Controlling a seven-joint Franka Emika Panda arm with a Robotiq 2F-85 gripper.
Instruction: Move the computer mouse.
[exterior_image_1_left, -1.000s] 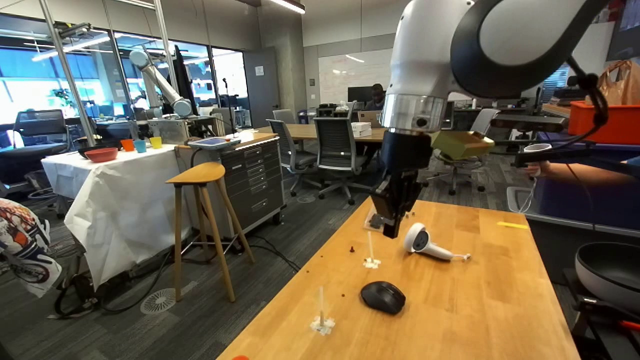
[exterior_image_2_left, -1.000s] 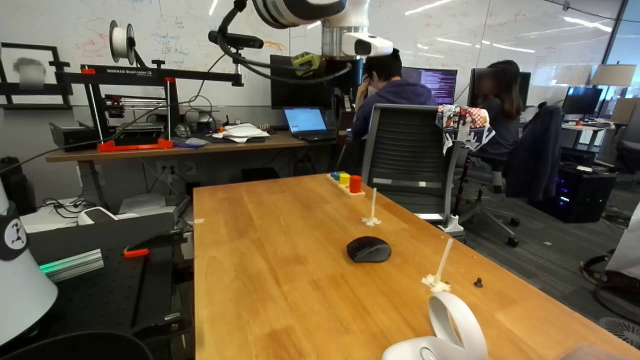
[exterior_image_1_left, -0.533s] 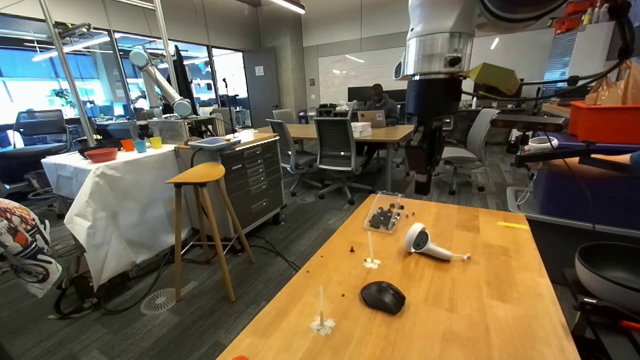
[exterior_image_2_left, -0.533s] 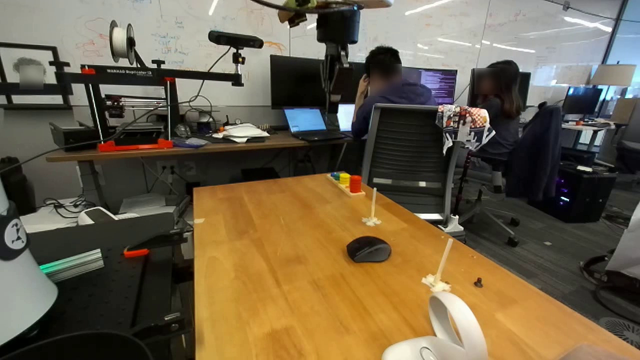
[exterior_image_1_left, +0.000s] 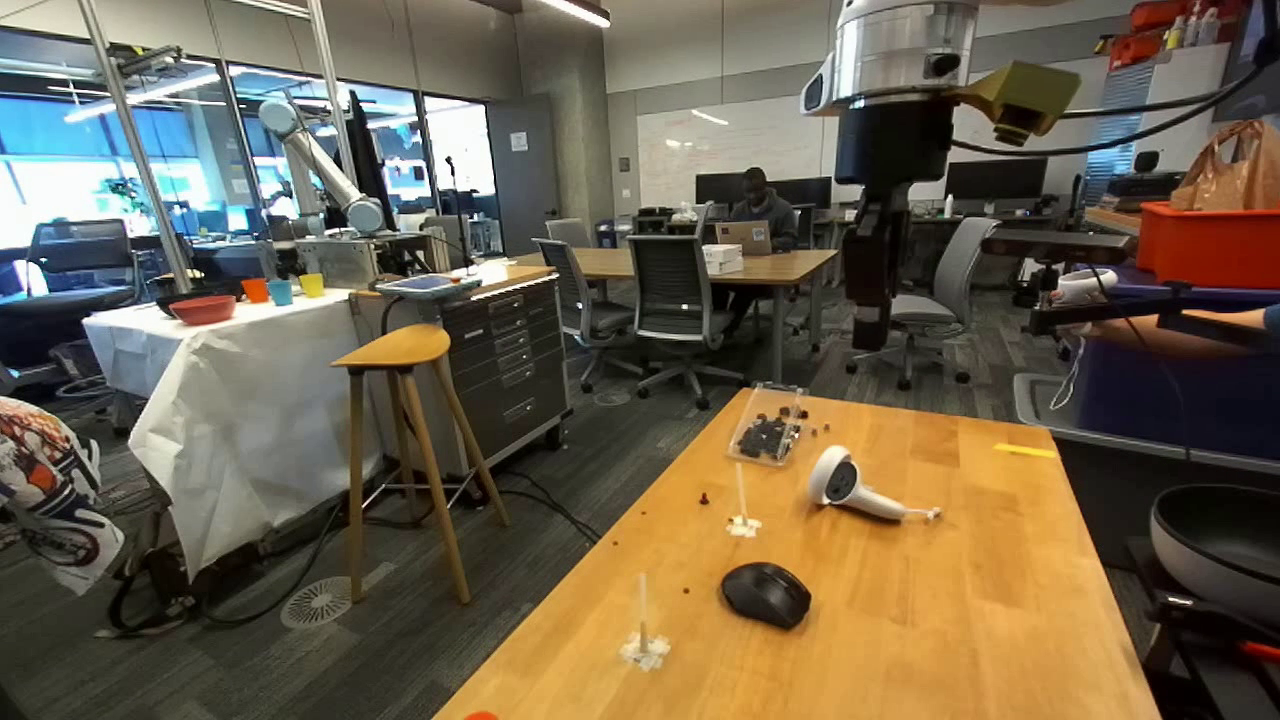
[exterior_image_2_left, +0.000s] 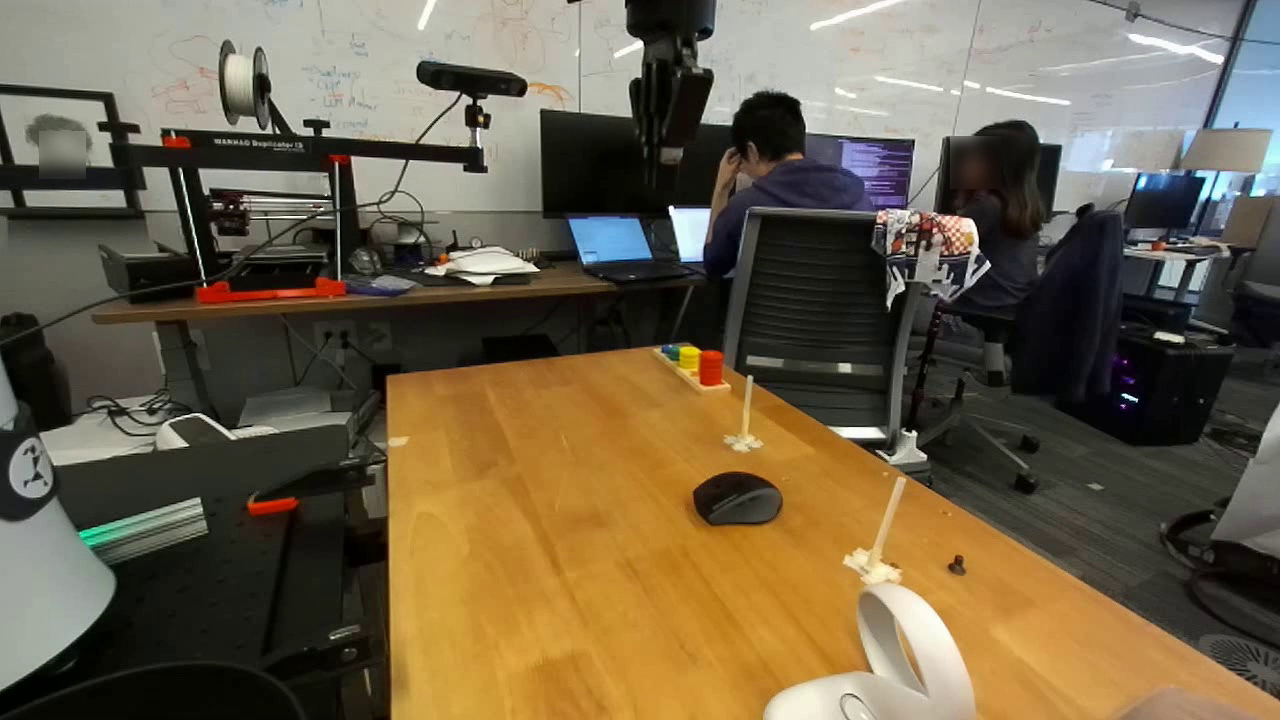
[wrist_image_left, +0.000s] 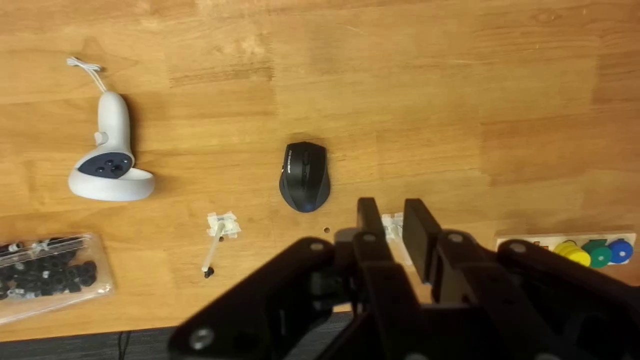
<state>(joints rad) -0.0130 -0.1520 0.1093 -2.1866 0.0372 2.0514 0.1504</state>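
The black computer mouse (exterior_image_1_left: 766, 594) lies flat on the wooden table in both exterior views (exterior_image_2_left: 738, 498). In the wrist view the mouse (wrist_image_left: 304, 177) is left of and beyond the fingertips, with nothing touching it. My gripper (wrist_image_left: 391, 206) is partly open, with a gap between its two fingers and nothing held. It hangs fingers down, high above the table, in both exterior views (exterior_image_1_left: 868, 335) (exterior_image_2_left: 657, 165). Through the gap I see the taped base of a thin peg on the table below.
A white controller (wrist_image_left: 112, 145) with a ring lies on the table (wrist_image_left: 425, 90). Thin upright pegs stand taped down at two spots (exterior_image_1_left: 642, 620) (exterior_image_1_left: 741, 500). A clear box of dark bits (exterior_image_1_left: 768, 430) lies near one edge. A coloured stacking toy (exterior_image_2_left: 690, 365) stands at an end.
My gripper has risen and, in an exterior view, shifted right, uncovering the clear box of bits. The mouse and the other table objects have not moved.
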